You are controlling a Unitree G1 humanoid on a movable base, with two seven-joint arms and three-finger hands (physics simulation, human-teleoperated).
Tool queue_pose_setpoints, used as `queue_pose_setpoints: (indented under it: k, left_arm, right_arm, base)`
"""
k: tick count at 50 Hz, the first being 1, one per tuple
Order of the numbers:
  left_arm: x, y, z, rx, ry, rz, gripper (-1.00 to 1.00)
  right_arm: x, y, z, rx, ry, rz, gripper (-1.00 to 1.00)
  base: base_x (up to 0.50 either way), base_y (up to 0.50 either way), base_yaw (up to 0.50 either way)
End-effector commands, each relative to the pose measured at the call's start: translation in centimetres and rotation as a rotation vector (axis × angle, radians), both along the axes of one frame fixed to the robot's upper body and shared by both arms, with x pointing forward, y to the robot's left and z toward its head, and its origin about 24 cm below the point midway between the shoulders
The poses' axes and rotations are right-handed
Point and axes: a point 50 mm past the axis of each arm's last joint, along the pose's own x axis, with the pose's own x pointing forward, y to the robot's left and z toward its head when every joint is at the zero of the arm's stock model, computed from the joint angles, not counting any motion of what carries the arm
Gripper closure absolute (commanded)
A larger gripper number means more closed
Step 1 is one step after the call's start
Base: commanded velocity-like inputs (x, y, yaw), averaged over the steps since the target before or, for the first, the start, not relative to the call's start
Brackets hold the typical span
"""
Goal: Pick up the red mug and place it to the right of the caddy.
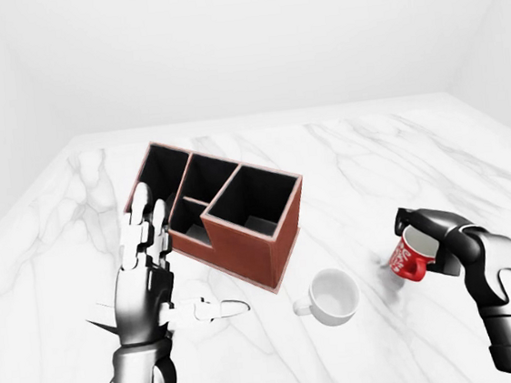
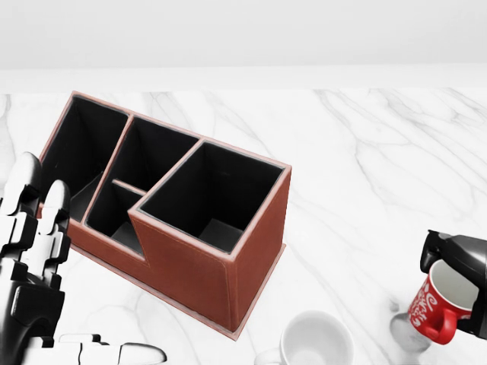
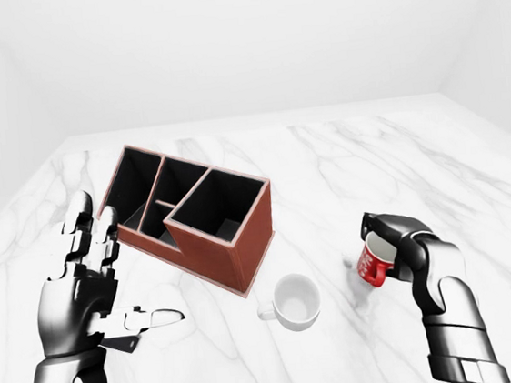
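The red mug (image 2: 440,302) is tilted, its open mouth turned up and toward the right of the head view, its handle at the lower right; its long axis leans from lower left to upper right. It appears lifted clear of the marble counter (image 2: 365,167), with a grey shadow lying below and to its left, though the gap itself is hard to confirm. The right robot hand (image 2: 462,283) is clamped on the mug, dark fingers hooked over the rim's upper edge and down its right side.

The mug sits well to the right of the brown leather caddy (image 2: 175,213), with a white mug (image 1: 332,295) standing upright on the counter between them, nearer the bottom of the view.

The eye views show the whole right forearm rising from the bottom edge, which the head view cuts off. They also show the left robot hand (image 3: 87,282) in full, held up with fingers spread apart and thumb out to the right, just left of the caddy, holding nothing.
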Motion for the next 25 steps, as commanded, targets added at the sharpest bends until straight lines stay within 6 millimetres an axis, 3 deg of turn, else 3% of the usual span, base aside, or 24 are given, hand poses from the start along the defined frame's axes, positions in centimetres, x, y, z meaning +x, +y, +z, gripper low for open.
queue_pose_setpoints:
  k: [1,14,25]
  left_arm:
    - [0.0,-0.1,-0.1,-0.001,0.003,-0.003,-1.00]
    - [0.1,0.1,0.1,-0.003,-0.007,0.000,-1.00]
    - [0.2,0.0,-0.1,-0.002,0.002,-0.001,-1.00]
  right_arm:
    - [-0.5,-0.7,5.0,-0.062,-0.200,-0.023,1.00]
    - [1.0,1.8,8.0,-0.071,-0.327,0.021,1.00]
    - [2.4,4.3,7.1,-0.055,-0.298,0.083,1.00]
  base:
    - [0.00,0.00,0.00]
    - [0.00,0.00,0.00]
    - [0.00,0.00,0.00]
